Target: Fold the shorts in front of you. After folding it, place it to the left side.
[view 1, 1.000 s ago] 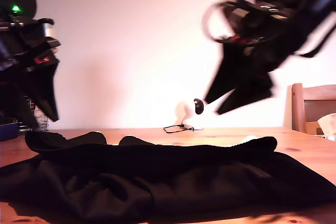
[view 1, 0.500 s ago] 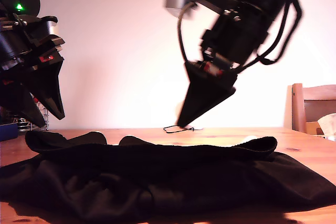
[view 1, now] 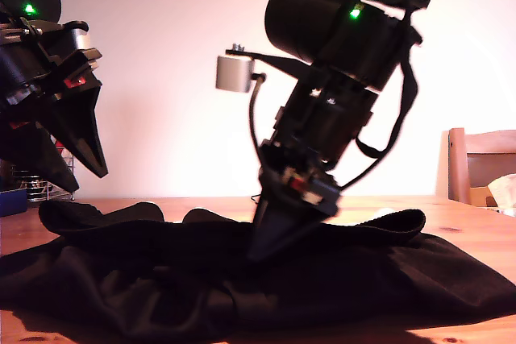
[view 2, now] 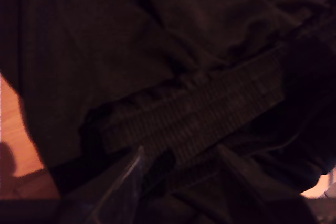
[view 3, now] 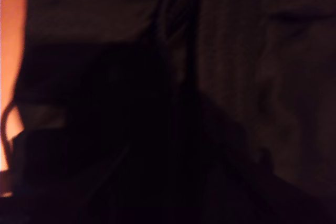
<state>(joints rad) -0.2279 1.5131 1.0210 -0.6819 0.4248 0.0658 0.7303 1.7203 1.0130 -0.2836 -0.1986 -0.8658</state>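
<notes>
Looking across the wooden table (view 1: 476, 231), you find the shorts (view 1: 339, 279) spread in a wide, rumpled black heap that runs almost from the exterior view's left edge to its right edge. One ribbed edge rises as a low ridge toward the exterior view's right.

My first gripper (view 1: 85, 173) hangs at the exterior view's left, clear above that end of the cloth, with its two pointed fingers (view 1: 95, 159) spread apart and nothing between them. In the first wrist view the same parted fingers (view 2: 128, 174) frame the gathered ribbed waistband (view 2: 210, 114), which lies below them across dark folds, and a sliver of bare table shows beside the fabric.

My second gripper (view 1: 262, 251) comes down steeply near the middle of the exterior view, and its tip is pressed into the top of the shorts. The second wrist view is nearly black, filled with fabric (view 3: 262, 51) at close range. You cannot tell from either picture whether those jaws are parted or clamped on cloth.

A wooden chair (view 1: 480, 163) stands behind the table at the exterior view's right.
</notes>
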